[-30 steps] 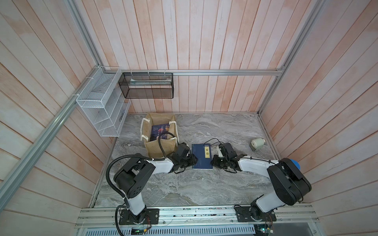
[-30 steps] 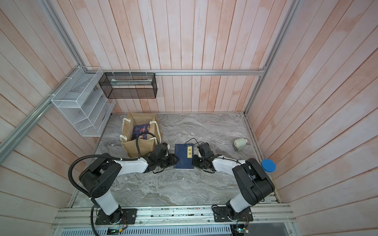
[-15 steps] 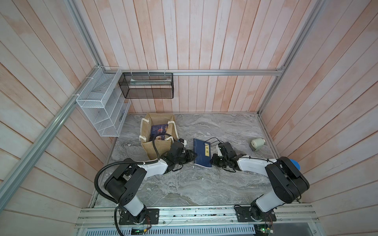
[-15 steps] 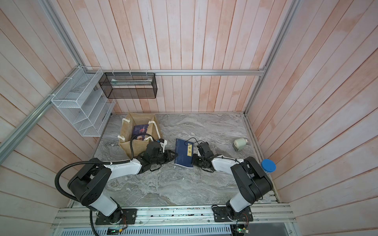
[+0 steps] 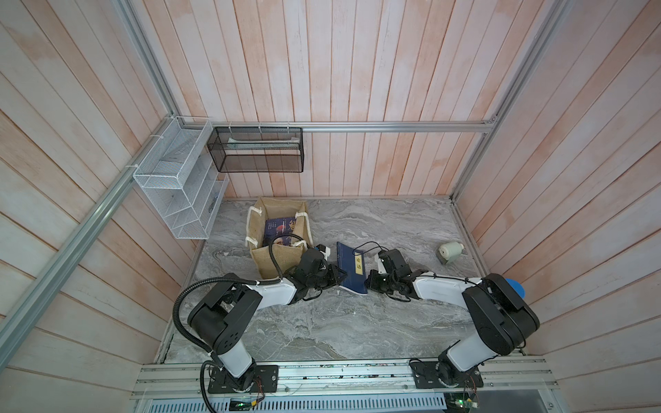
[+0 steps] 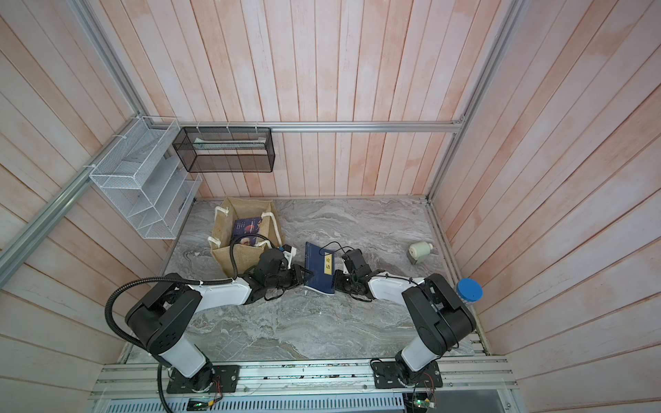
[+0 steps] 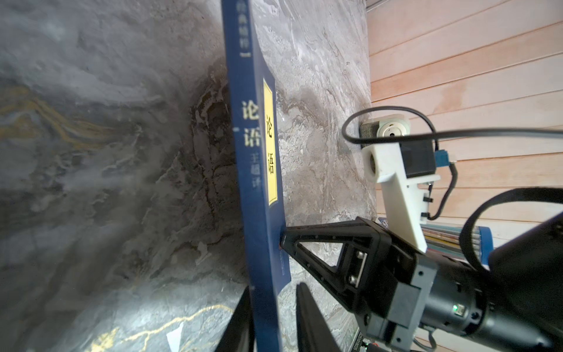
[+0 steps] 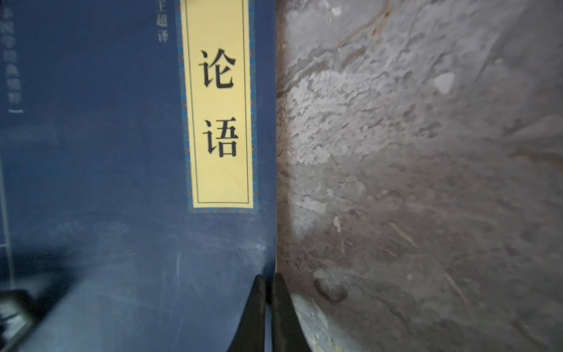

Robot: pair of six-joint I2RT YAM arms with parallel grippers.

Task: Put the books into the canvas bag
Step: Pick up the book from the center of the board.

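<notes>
Left gripper (image 7: pixel 274 286): jaws astride the spine of the navy book (image 7: pixel 254 183), not yet clamped. Right gripper (image 8: pixel 268 278) pinched on the opposite edge; its release is best withheld until clamping is complete.

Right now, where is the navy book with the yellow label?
In both top views the navy book stands tilted on edge between the left end effector and right end effector, right of the canvas bag.
</notes>
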